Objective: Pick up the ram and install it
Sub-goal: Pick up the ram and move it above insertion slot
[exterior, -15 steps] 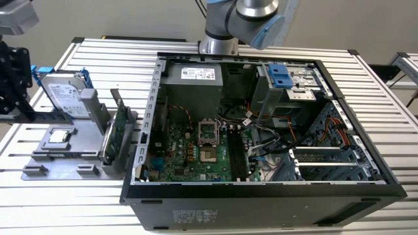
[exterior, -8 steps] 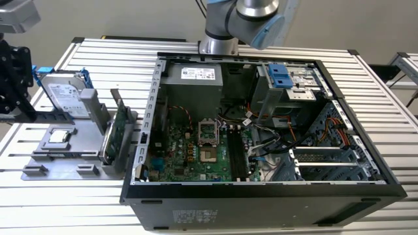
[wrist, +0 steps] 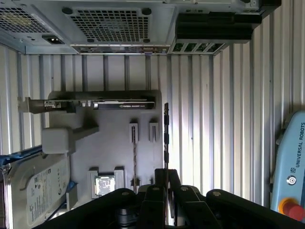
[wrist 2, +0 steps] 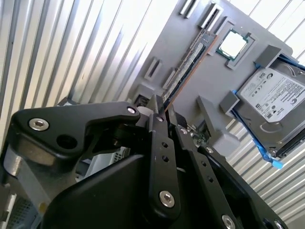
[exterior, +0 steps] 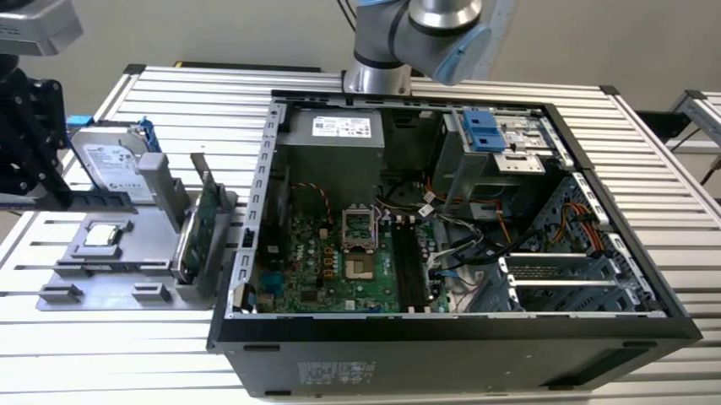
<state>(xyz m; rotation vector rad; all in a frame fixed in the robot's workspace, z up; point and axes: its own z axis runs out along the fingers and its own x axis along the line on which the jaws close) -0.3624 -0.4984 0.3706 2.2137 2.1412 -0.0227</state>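
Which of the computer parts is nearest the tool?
The ram, the skinny edge-on stick, pinched in the tool. The hard drive, the square chip and the wide card sit apart on the grey holder.

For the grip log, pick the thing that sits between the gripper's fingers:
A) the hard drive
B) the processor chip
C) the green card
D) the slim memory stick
D: in the second wrist view the slim memory stick runs edge-on out from between the fingers of the gripper, while the hard drive and the chip sit on the grey tray.
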